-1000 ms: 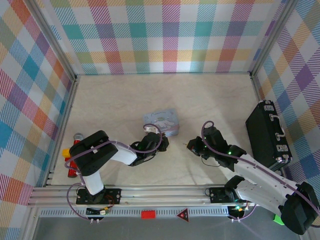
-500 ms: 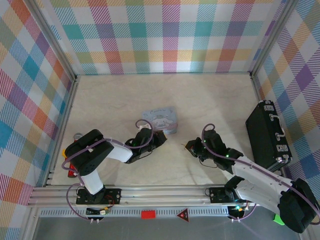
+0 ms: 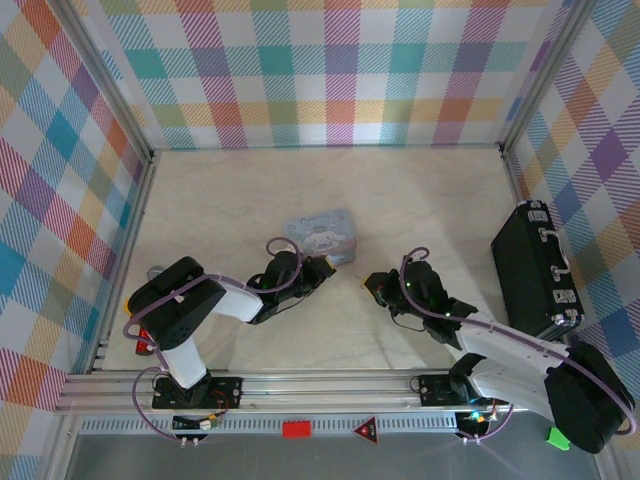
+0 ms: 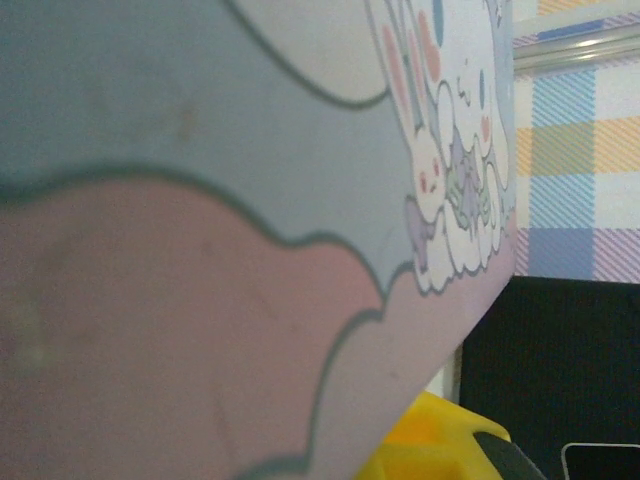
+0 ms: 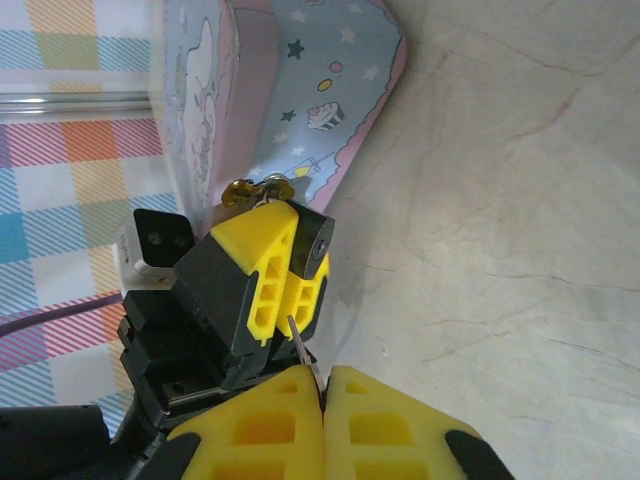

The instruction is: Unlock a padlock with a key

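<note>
Closed tin [image 3: 322, 232], contents unseen; beside it, left gripper [image 5: 297, 212] tight on half-hidden padlock [image 5: 252, 190], right gripper [image 5: 323, 375] tight on key [image 5: 300, 345].

No word, number or brand name can be read anywhere. The pale blue tin [image 3: 322, 236] carries printed pictures: long-eared cartoon animals on its lid in the left wrist view, and small stars, dots and a cupcake on its side in the right wrist view. On the front rail [image 3: 120, 424] below the worktop, in the top view, sits a small red triangular sign [image 3: 365, 430] with a dark mark inside, too small to make out. Left of it is a plain red rectangular tag [image 3: 296, 429] showing no legible lettering.
</note>
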Controlling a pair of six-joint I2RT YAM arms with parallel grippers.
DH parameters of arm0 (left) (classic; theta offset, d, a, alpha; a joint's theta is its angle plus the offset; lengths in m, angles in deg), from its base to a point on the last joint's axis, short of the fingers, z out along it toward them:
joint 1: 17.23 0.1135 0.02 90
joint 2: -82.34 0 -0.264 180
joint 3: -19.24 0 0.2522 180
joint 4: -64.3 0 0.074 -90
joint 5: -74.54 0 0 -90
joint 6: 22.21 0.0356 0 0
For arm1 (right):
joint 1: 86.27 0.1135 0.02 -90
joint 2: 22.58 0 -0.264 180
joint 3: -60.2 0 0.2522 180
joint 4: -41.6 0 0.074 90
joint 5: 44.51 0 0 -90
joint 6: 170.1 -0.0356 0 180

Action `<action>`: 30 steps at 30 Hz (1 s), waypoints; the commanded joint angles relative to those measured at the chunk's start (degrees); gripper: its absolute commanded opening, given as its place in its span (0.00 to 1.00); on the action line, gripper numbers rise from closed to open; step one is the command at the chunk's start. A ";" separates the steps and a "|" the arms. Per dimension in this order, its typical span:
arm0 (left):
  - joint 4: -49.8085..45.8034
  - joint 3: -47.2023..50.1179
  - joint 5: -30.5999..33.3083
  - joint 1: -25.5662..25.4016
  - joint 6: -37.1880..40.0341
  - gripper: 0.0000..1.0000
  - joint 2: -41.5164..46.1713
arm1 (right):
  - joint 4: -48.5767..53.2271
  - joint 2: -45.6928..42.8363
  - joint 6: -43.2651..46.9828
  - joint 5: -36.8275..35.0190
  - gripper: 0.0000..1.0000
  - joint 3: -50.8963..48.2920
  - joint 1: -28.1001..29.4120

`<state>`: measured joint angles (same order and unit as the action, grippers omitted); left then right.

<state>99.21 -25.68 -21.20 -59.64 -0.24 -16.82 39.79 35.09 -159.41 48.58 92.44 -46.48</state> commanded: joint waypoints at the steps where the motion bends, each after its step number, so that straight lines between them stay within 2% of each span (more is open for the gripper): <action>1: 7.60 -1.62 -2.39 0.79 -4.00 0.00 -0.61 | -7.94 1.59 -1.38 -0.51 0.00 -0.45 0.46; 14: 12.77 -1.49 -2.44 0.95 -9.66 0.00 -1.25 | -20.10 12.53 -5.20 0.71 0.00 -0.42 0.64; 17: 12.97 -1.47 -2.28 0.93 -10.24 0.00 -1.05 | -26.41 15.74 -5.67 1.35 0.00 -0.30 0.64; 30: 12.45 -0.14 -0.19 0.98 -12.26 0.00 1.85 | -32.36 20.26 -4.32 0.42 0.00 -0.50 0.60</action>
<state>106.64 -25.83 -21.87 -59.29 -9.88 -17.54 11.42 54.70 -163.80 49.15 92.31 -46.16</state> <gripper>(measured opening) 0.145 0.052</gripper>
